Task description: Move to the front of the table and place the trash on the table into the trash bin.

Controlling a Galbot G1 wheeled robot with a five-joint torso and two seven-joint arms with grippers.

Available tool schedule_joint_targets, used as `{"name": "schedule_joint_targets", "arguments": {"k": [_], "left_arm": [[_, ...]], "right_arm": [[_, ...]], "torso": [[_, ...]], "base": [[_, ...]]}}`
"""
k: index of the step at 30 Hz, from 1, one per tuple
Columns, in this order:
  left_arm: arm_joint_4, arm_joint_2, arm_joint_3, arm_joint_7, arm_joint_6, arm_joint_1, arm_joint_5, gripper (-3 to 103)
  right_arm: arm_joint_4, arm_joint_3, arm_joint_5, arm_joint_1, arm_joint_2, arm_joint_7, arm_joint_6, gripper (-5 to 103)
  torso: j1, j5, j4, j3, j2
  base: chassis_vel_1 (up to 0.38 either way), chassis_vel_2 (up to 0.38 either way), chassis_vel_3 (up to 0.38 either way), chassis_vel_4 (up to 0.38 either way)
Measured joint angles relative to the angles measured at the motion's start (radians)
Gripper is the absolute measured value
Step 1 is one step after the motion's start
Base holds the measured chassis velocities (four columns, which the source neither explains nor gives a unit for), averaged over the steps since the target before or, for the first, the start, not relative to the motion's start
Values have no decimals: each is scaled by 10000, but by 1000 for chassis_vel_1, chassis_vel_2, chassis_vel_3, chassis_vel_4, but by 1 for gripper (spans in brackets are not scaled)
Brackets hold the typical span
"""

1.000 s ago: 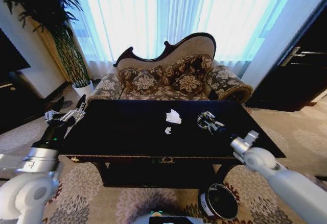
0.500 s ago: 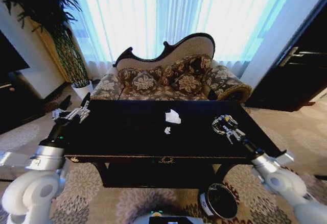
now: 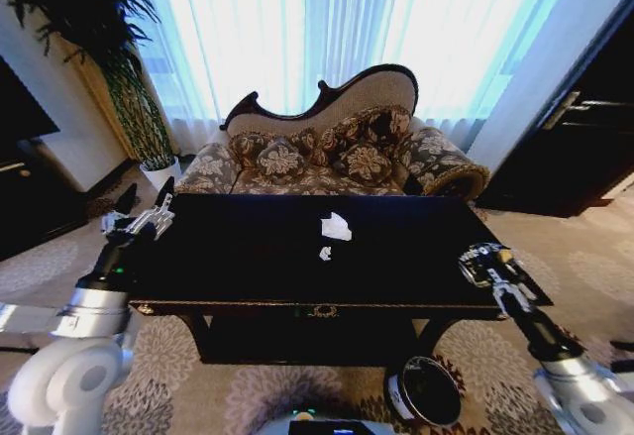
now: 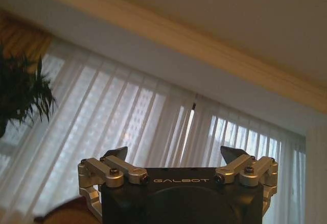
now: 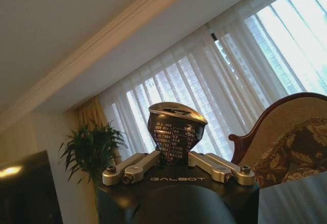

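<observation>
The patterned sofa (image 3: 332, 153) stands behind the long black table (image 3: 248, 257), whose glossy top carries a crumpled white tissue (image 3: 336, 226) near its middle and a tiny white paper scrap (image 3: 325, 254) just in front of the tissue. A tall potted plant (image 3: 104, 49) rises at the far left corner of the room, and a dark door (image 3: 584, 128) shows at the far right. On the floor below the table's front right part sits the small black trash bin (image 3: 424, 391), its mouth open upward; what lies inside cannot be told. The right gripper (image 3: 489, 264) hangs over the table's front right corner, above and somewhat right of the bin, with its fingers clamped on a dark crushed drink can (image 5: 176, 131); in the right wrist view the can stands pinched between the two silver fingers, its printed label facing the camera. The left gripper (image 3: 146, 209) is held at the table's far left corner with its fingers spread apart and nothing between them.
</observation>
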Motion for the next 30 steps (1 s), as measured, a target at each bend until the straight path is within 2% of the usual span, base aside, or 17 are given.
{"name": "schedule_joint_targets", "arguments": {"k": [2, 5, 6, 8, 10, 12, 14, 17, 20, 23, 26, 30], "left_arm": [[-37, 157, -564, 5, 21, 26, -362, 100], [138, 460, -1109, 4, 33, -72, -746, 100], [138, 460, -1109, 4, 33, -72, -746, 100], [245, 497, -1150, 4, 33, -101, -800, 100], [259, 494, -1144, 3, 33, -101, -801, 100], [273, 466, -1091, 3, 30, -100, -802, 100], [289, 468, -1081, 4, 29, -109, -802, 100], [316, 487, -1076, 3, 28, -126, -800, 100], [315, 483, -1055, 4, 28, -136, -791, 100], [266, 451, -1028, 4, 28, -128, -781, 100], [293, 452, -1036, 4, 24, -110, -760, 100], [503, 540, -1127, -16, 10, -93, -747, 100]], "right_arm": [[-407, 6, 21, 51, 77, -674, -149, 3], [-1412, 244, -65, -15, 349, -2633, -523, 3], [-1412, 244, -65, -15, 349, -2633, -523, 3], [-2313, 298, -455, -39, 533, -3645, -628, 3], [-2538, 293, -562, -32, 562, -3829, -632, 3], [-3410, 177, -862, 31, 652, -4504, -689, 3], [-3786, 101, -924, 75, 722, -4859, -819, 3], [-4042, 0, -1149, 143, 822, -5177, -891, 3], [-4149, -222, -1413, 263, 892, -5077, -807, 3], [-4666, -860, -1926, 667, 932, -4439, -655, 3], [-5064, -1148, -2389, 866, 963, -4353, -605, 3], [-6335, -1967, -3720, 1383, 1078, -4002, -116, 3]], "torso": [[-1, -2, 6, 0, 0], [-1, -1, 2, -1, 0], [-1, -1, 2, -1, 0], [0, -1, 0, 0, 0], [0, 1, -1, 0, 0], [-1, 1, 1, 0, -1], [-1, 1, 0, 0, 0], [-1, 0, 0, 0, 0], [-1, -2, 1, 0, 0], [-1, -1, 3, 0, -1], [0, 0, 3, 0, -1], [-1, -1, 3, 0, -1]], "base": [[0, 0, 0, 0], [0, 0, 0, 0], [0, 0, 0, 0], [0, 0, 0, 0], [0, 0, 0, 0], [0, 0, 0, 0], [0, 0, 0, 0], [0, 0, 0, 0], [0, 0, 0, 0], [0, 0, 0, 0], [0, 0, 0, 0], [0, 0, 0, 0]]}}
